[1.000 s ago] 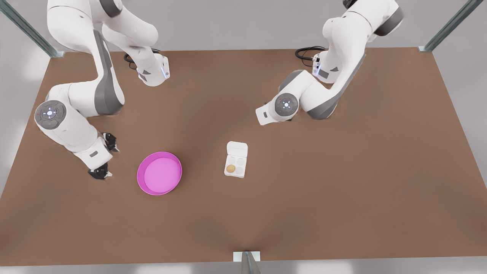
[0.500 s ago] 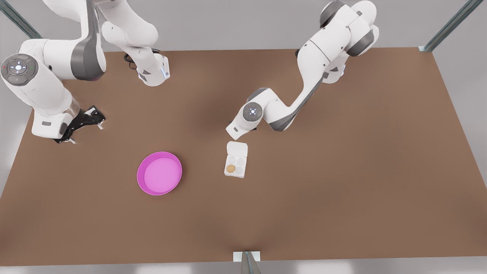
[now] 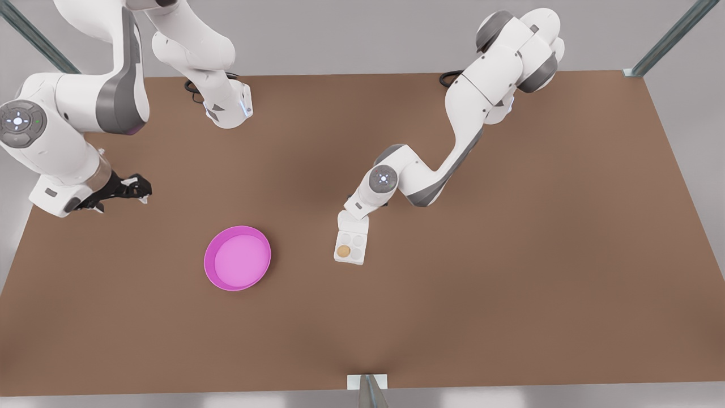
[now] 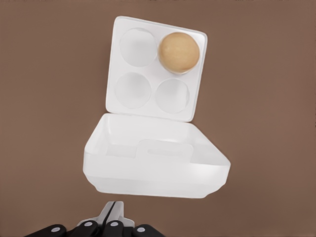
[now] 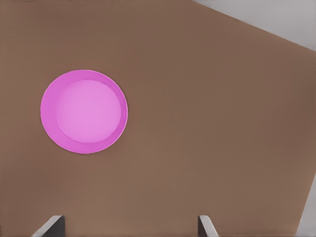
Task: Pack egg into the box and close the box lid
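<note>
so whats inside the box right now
One egg sits in a corner cup of the box; the other three cups are empty. The box lid is open. The left gripper, shut, is beside the lid.

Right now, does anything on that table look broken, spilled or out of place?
Nothing stands out. The egg sits whole in one cup of the egg carton, whose lid is open. The pink dish sits upright, apart from it.

A plain brown desk (image 3: 510,283) spreads under even, soft light, with faint darker shading near its middle. Pale grey floor surrounds it. 2 metal frame posts (image 3: 668,39) slant at the far corners, and 1 bracket (image 3: 367,384) sits at the near edge.
</note>
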You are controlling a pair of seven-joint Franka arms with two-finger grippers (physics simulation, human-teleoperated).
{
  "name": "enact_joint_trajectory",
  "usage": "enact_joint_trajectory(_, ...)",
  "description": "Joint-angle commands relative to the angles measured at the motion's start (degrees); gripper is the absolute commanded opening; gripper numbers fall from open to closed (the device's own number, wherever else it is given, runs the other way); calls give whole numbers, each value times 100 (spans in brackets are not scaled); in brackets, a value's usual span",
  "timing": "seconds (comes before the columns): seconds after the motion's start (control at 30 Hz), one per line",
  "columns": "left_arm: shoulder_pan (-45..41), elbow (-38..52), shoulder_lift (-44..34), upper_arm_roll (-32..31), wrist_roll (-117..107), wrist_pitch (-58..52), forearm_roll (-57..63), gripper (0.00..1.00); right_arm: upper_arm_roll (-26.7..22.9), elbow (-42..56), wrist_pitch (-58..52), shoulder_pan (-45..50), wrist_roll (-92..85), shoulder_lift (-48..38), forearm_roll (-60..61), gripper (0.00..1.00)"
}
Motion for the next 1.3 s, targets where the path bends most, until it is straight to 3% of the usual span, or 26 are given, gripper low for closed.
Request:
enact_joint_trajectory(0.0,18,8,-6,-2,616,32,1,21,3,19,4,-67,1388,5,3,100)
enact_joint_trajectory(1.03,35,1379,723,130,291,-21,-7,21,-32,36,4,-58,1424,67,3,100)
enact_joint_trajectory(1.07,123,1501,662,139,308,-406,-16,21,-32,36,4,-58,1432,67,3,100)
enact_joint_trajectory(1.13,675,2012,145,103,317,-2496,19,21,-32,45,4,-58,1432,67,12,100)
enact_joint_trajectory(1.17,1466,2047,-409,95,326,-3280,80,23,-32,45,-4,-58,1441,67,12,100)
enact_joint_trajectory(1.2,1977,2073,-621,69,352,-3668,554,39,-32,54,-4,-58,1441,58,3,100)
enact_joint_trajectory(1.27,2478,2670,-630,42,1677,-4617,854,100,-32,98,-4,-58,1450,67,-6,100)
